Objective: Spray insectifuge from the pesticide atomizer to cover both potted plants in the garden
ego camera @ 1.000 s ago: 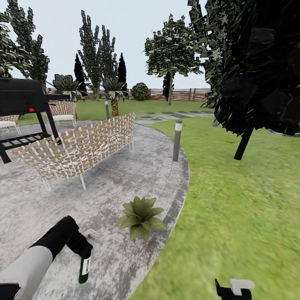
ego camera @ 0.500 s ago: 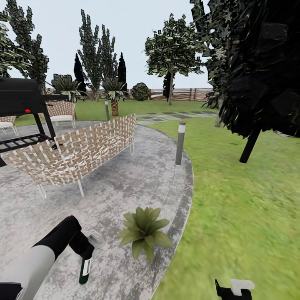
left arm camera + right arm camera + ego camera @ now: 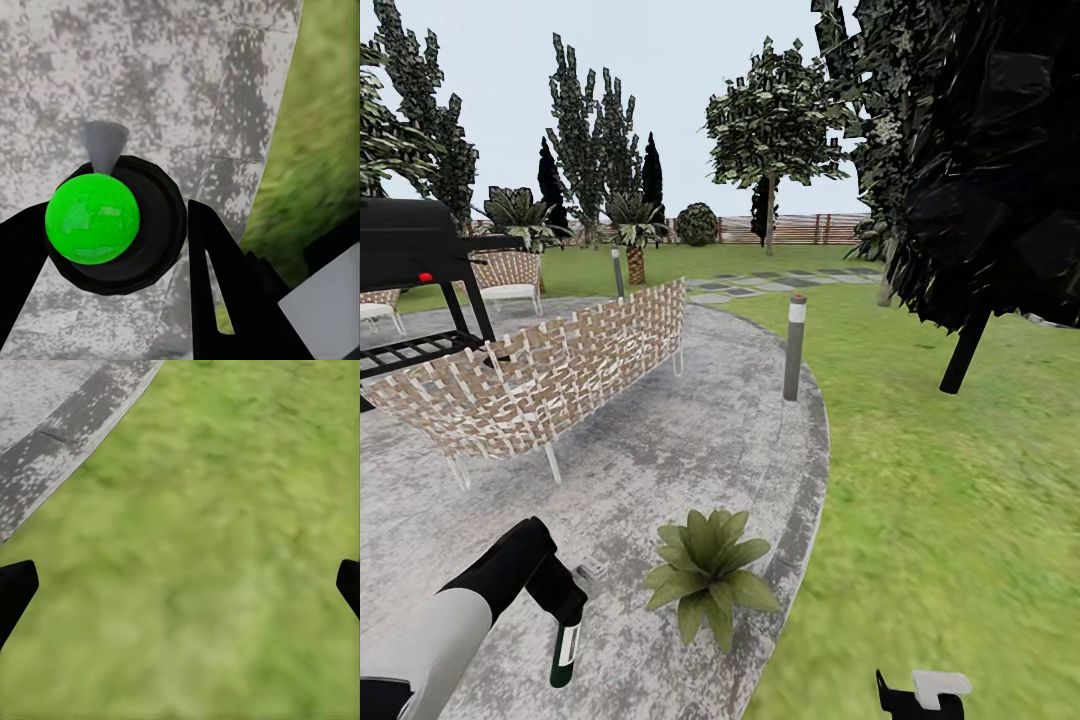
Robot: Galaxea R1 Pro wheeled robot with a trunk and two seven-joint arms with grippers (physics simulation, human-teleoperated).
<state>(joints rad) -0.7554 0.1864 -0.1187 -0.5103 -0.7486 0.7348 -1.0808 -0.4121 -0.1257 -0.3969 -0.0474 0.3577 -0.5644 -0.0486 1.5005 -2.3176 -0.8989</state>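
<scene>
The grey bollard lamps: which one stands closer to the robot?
The bollard lamp at the patio's grass edge, right of the woven sofa; the other lamp stands farther back, beside a palm.

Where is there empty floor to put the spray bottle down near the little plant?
Bare stone patio lies between the wicker sofa and the potted plant. Open lawn stretches right of the patio edge, past the bollard lamp. It is crowded beside the plant, where the left gripper holds the pesticide atomizer.
</scene>
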